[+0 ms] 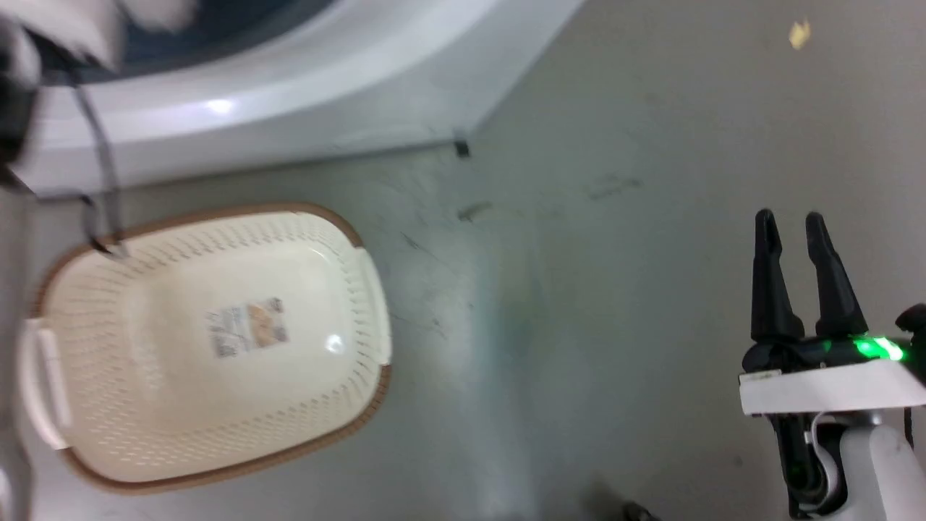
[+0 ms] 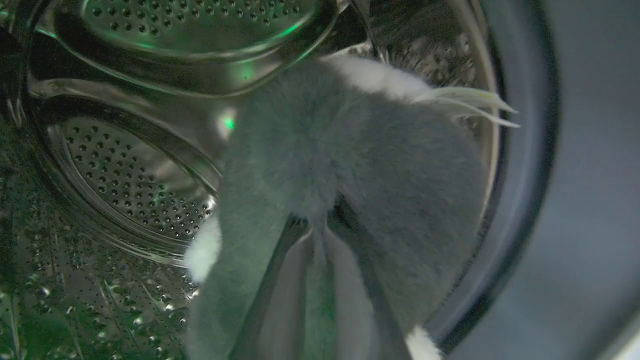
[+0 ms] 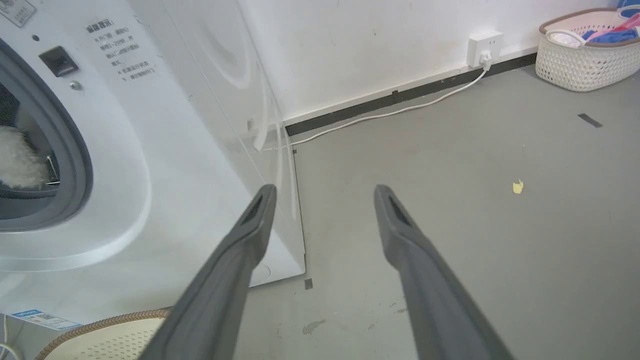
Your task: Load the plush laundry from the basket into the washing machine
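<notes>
The right claw (image 1: pixel 790 221) sits at four o'clock in the head view. Its two dark fingers (image 1: pixel 768 282) are parted, hold nothing and point to twelve. A green light (image 1: pixel 879 349) glows on its wrist, above the pale forearm (image 1: pixel 879 463). In the left wrist view, the left claw (image 2: pixel 320 220) rises from six o'clock, its tips pinched together in the plush laundry (image 2: pixel 380 165).

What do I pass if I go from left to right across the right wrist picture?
washer → wall socket → yellow scrap → full basket
</notes>
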Robot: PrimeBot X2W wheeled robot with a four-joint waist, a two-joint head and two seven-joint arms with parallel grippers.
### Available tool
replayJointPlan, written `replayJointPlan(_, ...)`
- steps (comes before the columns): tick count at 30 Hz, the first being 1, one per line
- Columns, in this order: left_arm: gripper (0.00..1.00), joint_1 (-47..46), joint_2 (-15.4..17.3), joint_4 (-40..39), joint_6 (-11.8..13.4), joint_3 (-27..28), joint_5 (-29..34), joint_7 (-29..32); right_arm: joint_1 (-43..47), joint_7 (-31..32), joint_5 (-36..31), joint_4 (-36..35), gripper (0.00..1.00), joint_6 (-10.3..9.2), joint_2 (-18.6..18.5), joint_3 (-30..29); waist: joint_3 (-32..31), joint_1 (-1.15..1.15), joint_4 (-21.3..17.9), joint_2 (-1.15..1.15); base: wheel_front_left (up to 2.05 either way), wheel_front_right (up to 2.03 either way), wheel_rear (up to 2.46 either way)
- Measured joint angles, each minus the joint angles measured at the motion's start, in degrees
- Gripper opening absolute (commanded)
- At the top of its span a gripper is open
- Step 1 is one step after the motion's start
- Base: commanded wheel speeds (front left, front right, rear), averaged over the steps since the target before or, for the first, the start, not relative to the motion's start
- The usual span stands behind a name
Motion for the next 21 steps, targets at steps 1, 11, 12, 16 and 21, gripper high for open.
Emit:
replayJointPlan(1, 0.0, -2.3, 0.9, 1.4, -0.3, -0.5, 0.4, 0.8, -0.4, 0.0, 0.4, 0.0, 1.0, 0.0, 0.0, 0.2, 1.1, 0.0, -0.6, 0.0, 0.0, 0.0, 0.0)
replayJointPlan(11, 0.0, -22.4, 6.7, 21.3, -1.4, -4.4, 5.6, 5.6, -2.2, 0.0, 4.4, 0.2, 1.0, 0.0, 0.0, 3.0, 9.7, 0.0, -6.6, 0.0, 0.0, 0.0, 0.0)
replayJointPlan(12, 0.0, -23.5, 6.9, 23.1, -1.5, -5.0, 6.0, 5.9, -2.2, 0.0, 4.5, 0.2, 1.0, 0.0, 0.0, 3.3, 10.3, 0.0, -7.0, 0.0, 0.0, 0.0, 0.0)
replayJointPlan(16, 0.0, -26.3, 6.5, 29.2, -1.9, -7.6, 6.4, 7.4, -2.2, 0.0, 4.8, 0.2, 1.0, 0.0, 0.0, 3.6, 12.0, -0.01, -8.0, 0.0, 0.0, 0.0, 0.0)
replayJointPlan(21, 0.0, -28.5, 5.1, 34.7, -2.0, -9.7, 5.3, 5.3, -2.4, 0.0, 4.5, 0.4, 1.0, 0.0, 0.0, 3.3, 11.8, -0.01, -7.2, 0.0, 0.0, 0.0, 0.0)
